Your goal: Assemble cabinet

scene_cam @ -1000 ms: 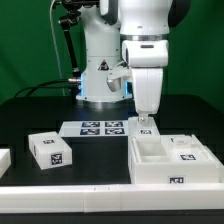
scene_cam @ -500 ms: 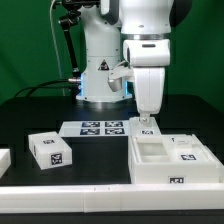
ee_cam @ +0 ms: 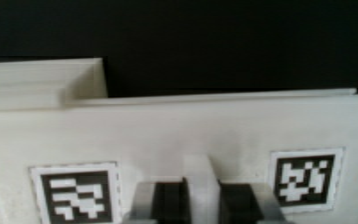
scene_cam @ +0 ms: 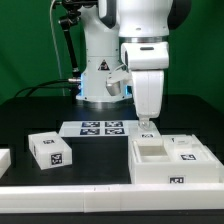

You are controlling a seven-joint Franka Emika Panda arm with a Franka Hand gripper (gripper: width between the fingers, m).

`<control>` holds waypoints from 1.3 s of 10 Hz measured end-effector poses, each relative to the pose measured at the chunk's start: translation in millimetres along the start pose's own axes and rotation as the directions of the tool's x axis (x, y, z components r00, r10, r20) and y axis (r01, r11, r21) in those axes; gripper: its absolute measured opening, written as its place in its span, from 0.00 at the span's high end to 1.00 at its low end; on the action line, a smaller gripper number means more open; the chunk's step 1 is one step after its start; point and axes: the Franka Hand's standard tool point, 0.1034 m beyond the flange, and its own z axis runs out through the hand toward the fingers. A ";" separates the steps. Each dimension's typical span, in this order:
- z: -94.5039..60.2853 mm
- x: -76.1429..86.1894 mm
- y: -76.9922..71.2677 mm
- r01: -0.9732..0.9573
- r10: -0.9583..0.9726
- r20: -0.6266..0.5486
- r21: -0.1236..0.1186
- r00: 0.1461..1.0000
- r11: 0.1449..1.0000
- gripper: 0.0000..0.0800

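Counted across the exterior view from its left: one white piece [scene_cam: 3, 158] cut off by the frame edge, one loose tagged block [scene_cam: 50, 150], one marker board [scene_cam: 103, 128], one robot arm [scene_cam: 140, 50] with one end effector [scene_cam: 148, 123], one cabinet [scene_cam: 170, 165]. Set on a black worktop [scene_cam: 20, 120], save the arm, hanging above.

Cabinet at the exterior view's right, near the front edge of the worktop. Lying open side up, long axis running across the view from left to right. Tagged front wall [scene_cam: 177, 180] turned toward the camera. Inside: one open compartment at the left end, one tagged block [scene_cam: 186, 153] filling the right half.

Marker board flat, just beyond the cabinet's far left corner. Loose tagged block well apart from the cabinet, turned corner-on to the camera.

End effector pointing straight down at the cabinet's far left corner, narrow, nearly closed. In the wrist view, two dark fingers [ee_cam: 165, 204] pinched on a thin white edge, with one square tag [ee_cam: 73, 193] to one side and a second [ee_cam: 306, 183] to the other, both on the same white face.
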 end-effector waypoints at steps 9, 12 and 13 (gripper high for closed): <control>-3.4 1.4 37.1 0.010 -0.011 -0.016 -0.040 1.000 0.999 0.91; -3.3 1.3 39.1 0.010 -0.011 -0.016 -0.039 1.000 0.999 0.91; -3.9 1.6 48.3 0.011 -0.011 -0.017 -0.041 1.000 0.999 0.91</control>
